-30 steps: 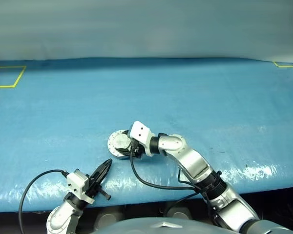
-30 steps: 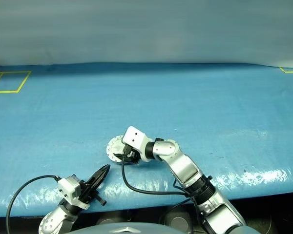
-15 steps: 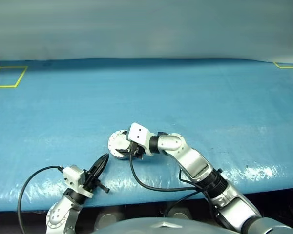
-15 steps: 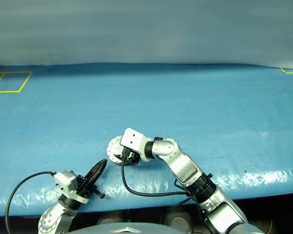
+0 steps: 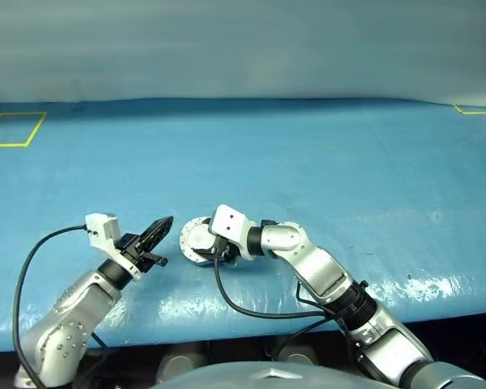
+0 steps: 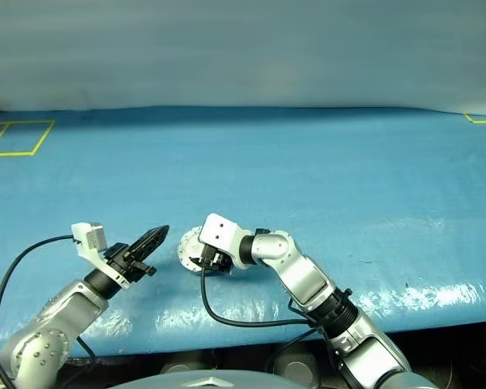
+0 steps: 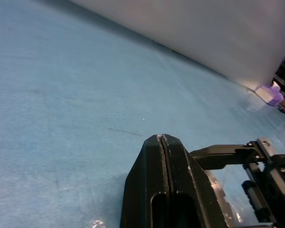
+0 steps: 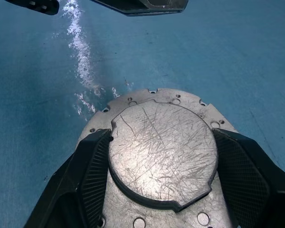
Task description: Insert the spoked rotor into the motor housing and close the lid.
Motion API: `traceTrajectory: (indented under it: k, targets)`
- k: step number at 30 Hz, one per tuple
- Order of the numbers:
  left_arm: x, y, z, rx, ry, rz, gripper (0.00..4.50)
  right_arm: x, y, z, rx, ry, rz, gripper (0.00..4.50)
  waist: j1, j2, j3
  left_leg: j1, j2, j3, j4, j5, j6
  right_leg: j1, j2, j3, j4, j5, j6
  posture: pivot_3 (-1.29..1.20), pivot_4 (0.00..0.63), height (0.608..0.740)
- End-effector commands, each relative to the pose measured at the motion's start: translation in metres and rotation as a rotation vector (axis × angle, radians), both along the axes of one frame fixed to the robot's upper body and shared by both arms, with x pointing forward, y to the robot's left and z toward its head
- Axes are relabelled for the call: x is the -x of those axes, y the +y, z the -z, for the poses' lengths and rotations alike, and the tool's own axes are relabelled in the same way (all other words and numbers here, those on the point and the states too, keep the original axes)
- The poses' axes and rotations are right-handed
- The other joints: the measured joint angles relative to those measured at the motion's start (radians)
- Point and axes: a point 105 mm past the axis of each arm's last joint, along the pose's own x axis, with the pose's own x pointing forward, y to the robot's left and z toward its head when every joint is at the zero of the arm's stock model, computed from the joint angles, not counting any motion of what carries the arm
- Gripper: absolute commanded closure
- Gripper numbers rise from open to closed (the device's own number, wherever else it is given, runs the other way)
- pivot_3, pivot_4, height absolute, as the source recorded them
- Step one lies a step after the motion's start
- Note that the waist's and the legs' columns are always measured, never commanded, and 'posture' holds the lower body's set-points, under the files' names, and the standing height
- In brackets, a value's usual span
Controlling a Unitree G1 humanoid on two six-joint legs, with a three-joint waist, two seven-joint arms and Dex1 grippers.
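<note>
my right end effector [image 8: 156,199] was the one on the job: its two fingers [image 8: 85,166] stood spread either side of the round grey assembly, one against each flank, gripping the motor housing [image 5: 196,241] where it sat on the blue table [image 5: 324,162], close to the near edge and a little left of my middle. from the right wrist view i looked down on a plain scratched grey disc, which i took for the lid [image 8: 161,152] lying closed or nearly closed on top, with a drilled flange showing round it. i could not see the spoked rotor, nor tell whether it was already inside.

my left end effector [image 5: 160,227] was pressed shut and carried nothing, its tip pointing roughly level past the housing from the left, just beside it but not touching. so the housing lay to the right of that tip, off the line it pointed, and was already inside the right one's span. the disc lay flat, its axis upright. i judged the coming move turned on that gap: the left tip had only a short way across to press or nudge the lid while the right opened and backed off.
</note>
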Motion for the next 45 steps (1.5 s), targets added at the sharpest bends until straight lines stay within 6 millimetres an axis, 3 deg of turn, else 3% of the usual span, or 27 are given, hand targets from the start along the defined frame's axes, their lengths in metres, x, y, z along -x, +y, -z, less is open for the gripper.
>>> traceTrajectory:
  k: [1, 16, 28, 31, 33, 37, 45]
  targets:
    - [0.005, -0.013, -0.009, 0.006, 0.03, 0.158, 4.5, 0.001, -0.006, 0.013, 0.043, 0.034, 0.027, 1.46, 0.0, 0.0, 0.0, 0.0, -0.001, 0.0, 0.0, 0.0, 0.0, 0.0, 0.0, 0.0, 0.0, -0.001, -0.001, 0.0, 0.15, 0.74]
    - [-0.025, -0.005, 0.022, -0.183, 0.134, 0.217, 4.5, -0.001, -0.006, 0.01, 0.031, 0.029, 0.042, 1.46, 0.001, 0.0, 0.0, 0.003, -0.001, 0.002, -0.002, 0.0, 0.0, 0.001, 0.0, 0.002, 0.0, -0.001, -0.002, 0.0, 0.15, 0.74]
    - [-0.023, -0.018, 0.03, -0.198, 0.152, 0.319, 4.5, 0.002, -0.006, 0.008, -0.012, 0.085, 0.044, 1.46, 0.003, 0.0, 0.0, 0.003, 0.0, 0.002, -0.002, 0.0, 0.0, 0.001, -0.001, 0.002, 0.0, -0.001, -0.002, 0.0, 0.15, 0.74]
    - [-0.022, -0.018, 0.032, -0.206, 0.16, 0.327, 4.5, 0.006, -0.009, 0.01, -0.025, 0.131, 0.051, 0.48, 0.004, 0.0, 0.0, 0.003, 0.0, 0.002, -0.002, 0.0, 0.0, 0.001, -0.001, 0.002, -0.001, -0.001, -0.002, 0.0, 0.15, 0.74]
    - [-0.022, -0.018, 0.033, -0.214, 0.163, 0.33, 4.5, 0.006, -0.012, 0.011, -0.032, 0.144, 0.069, 0.05, 0.005, 0.0, 0.0, 0.003, 0.0, 0.002, -0.003, 0.0, 0.0, 0.001, -0.001, 0.002, -0.001, -0.001, -0.002, 0.0, 0.15, 0.74]
    - [-0.022, -0.017, 0.034, -0.223, 0.165, 0.331, 4.5, 0.006, -0.034, 0.008, -0.072, 0.132, 0.151, 0.05, 0.009, 0.0, 0.0, 0.003, 0.0, 0.002, -0.003, 0.0, 0.0, 0.001, -0.002, 0.002, -0.001, -0.001, -0.002, 0.0, 0.15, 0.74]
    - [-0.022, -0.02, 0.037, -0.24, 0.16, 0.348, 4.5, 0.02, -0.078, -0.035, -0.441, 0.275, 0.325, 0.05, 0.013, 0.0, 0.0, 0.0, 0.002, 0.002, -0.002, -0.001, 0.001, 0.0, -0.002, 0.003, -0.001, -0.001, -0.001, 0.0, 0.15, 0.74]
